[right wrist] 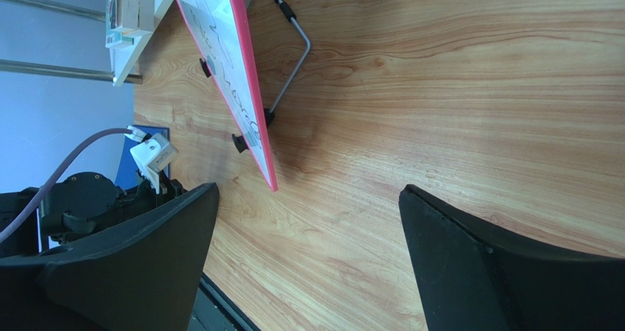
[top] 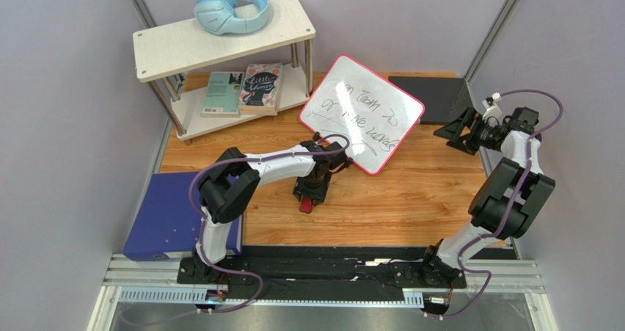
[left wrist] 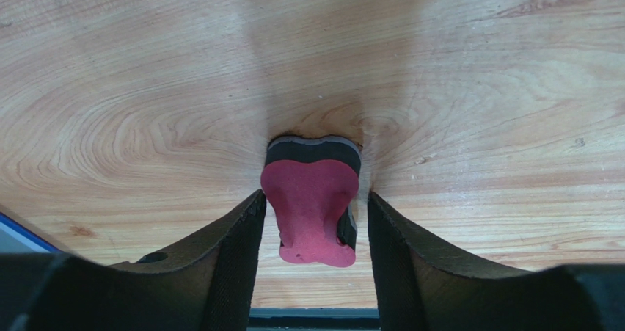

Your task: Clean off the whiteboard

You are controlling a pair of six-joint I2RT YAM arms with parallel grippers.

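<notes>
The whiteboard (top: pixel 363 111), white with a red-pink rim and black handwriting, stands tilted on the wooden table behind the left arm; the right wrist view shows it edge-on (right wrist: pixel 220 45). A small eraser (left wrist: pixel 312 206), red foam on a black base, lies on the wood in front of it (top: pixel 305 205). My left gripper (left wrist: pixel 314 196) points straight down over the eraser, one finger on each side, with a narrow gap still showing on both sides. My right gripper (right wrist: pixel 308 190) hangs wide open at the far right (top: pixel 449 133), holding nothing.
A two-level white shelf (top: pixel 169 48) at the back left carries blue headphones (top: pixel 229 8) and two books (top: pixel 242 90). A blue-purple binder (top: pixel 165 217) lies at the near left. A black pad (top: pixel 429 96) sits at the back right. A wire stand (right wrist: pixel 297 37) props the board.
</notes>
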